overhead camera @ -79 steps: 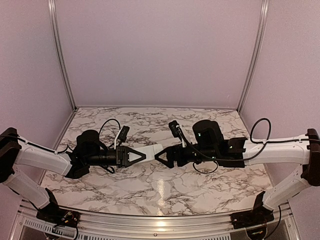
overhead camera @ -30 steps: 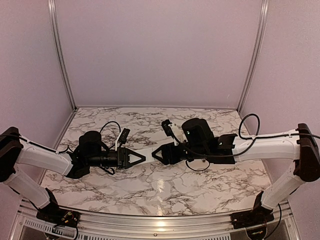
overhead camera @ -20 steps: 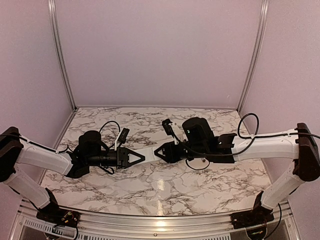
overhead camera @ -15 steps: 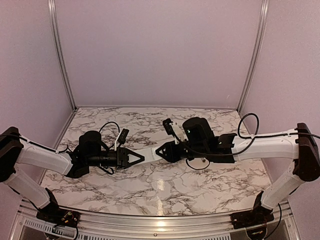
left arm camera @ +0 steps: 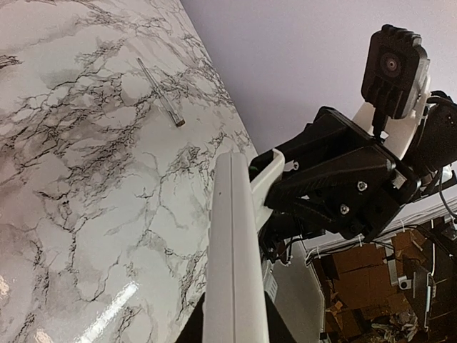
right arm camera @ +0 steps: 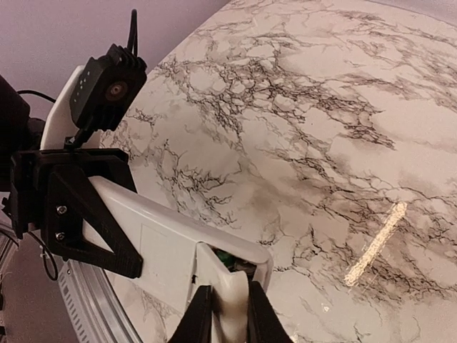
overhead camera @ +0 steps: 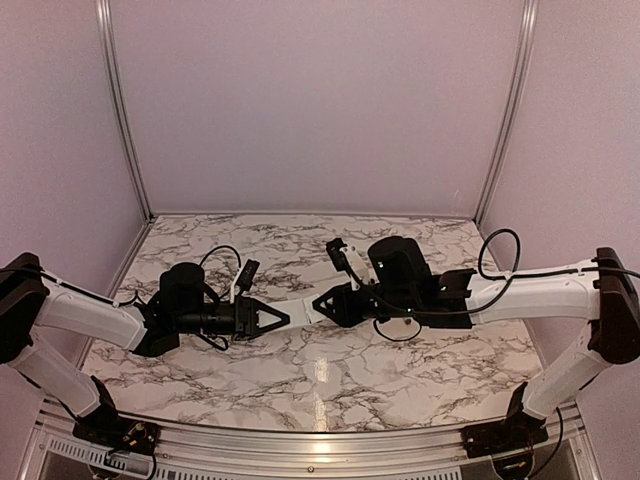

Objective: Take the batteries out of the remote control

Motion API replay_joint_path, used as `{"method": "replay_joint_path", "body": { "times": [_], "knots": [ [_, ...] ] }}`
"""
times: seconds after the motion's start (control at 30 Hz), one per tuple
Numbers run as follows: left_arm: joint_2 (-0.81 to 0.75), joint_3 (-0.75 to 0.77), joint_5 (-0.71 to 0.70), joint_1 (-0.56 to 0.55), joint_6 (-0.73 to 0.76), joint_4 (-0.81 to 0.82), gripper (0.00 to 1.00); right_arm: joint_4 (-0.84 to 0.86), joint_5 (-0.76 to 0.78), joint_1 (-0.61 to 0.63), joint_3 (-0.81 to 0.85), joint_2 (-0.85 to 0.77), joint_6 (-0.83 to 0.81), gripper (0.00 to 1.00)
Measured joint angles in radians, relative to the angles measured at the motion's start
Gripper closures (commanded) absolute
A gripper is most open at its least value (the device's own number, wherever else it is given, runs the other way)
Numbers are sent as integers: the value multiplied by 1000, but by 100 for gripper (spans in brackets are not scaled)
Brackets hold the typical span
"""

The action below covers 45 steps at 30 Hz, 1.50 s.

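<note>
The white remote control [overhead camera: 301, 304] hangs above the marble table between the two arms. My left gripper [overhead camera: 274, 318] is shut on its left end; in the left wrist view the remote control [left arm camera: 235, 257] runs edge-on out from between my fingers. My right gripper [right arm camera: 223, 304] is shut on the white battery cover [right arm camera: 230, 282], which stands lifted off the remote control's [right arm camera: 153, 239] back at its right end. A dark gap with a green part [right arm camera: 230, 260] shows under the cover. The batteries are hidden.
A long thin pale rod [left arm camera: 159, 93] lies on the marble table [overhead camera: 330, 375] beyond the remote. Purple walls close in the back and both sides. A metal rail [overhead camera: 320, 442] runs along the near edge.
My right gripper's jaws have closed onto the battery cover at the remote's right end. The left gripper has kept its hold and barely moved.
</note>
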Motion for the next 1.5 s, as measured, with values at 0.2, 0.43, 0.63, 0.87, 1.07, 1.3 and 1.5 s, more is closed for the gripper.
{"method": "replay_joint_path", "body": {
  "times": [0.2, 0.43, 0.63, 0.87, 1.07, 1.3, 1.5],
  "knots": [
    [11, 0, -6, 0, -2, -2, 100, 14, -37, 5, -3, -15, -6, 100],
    [11, 0, -4, -1, -2, -1, 100, 24, -63, 5, -10, -21, -8, 100],
    [11, 0, -3, -3, -2, 0, 100, 42, -87, 6, -17, -23, -8, 100],
    [11, 0, 6, -5, 0, 5, 100, 54, -117, 6, -27, -36, -8, 100],
    [11, 4, 15, -7, 1, 24, 100, 53, -118, 6, -45, -86, -8, 100],
    [11, 4, 19, -7, 1, 27, 100, 46, -111, 6, -60, -158, -8, 100],
    [11, 5, 17, -7, 2, 31, 100, -9, -38, -2, -68, -219, -13, 100]
  ]
}}
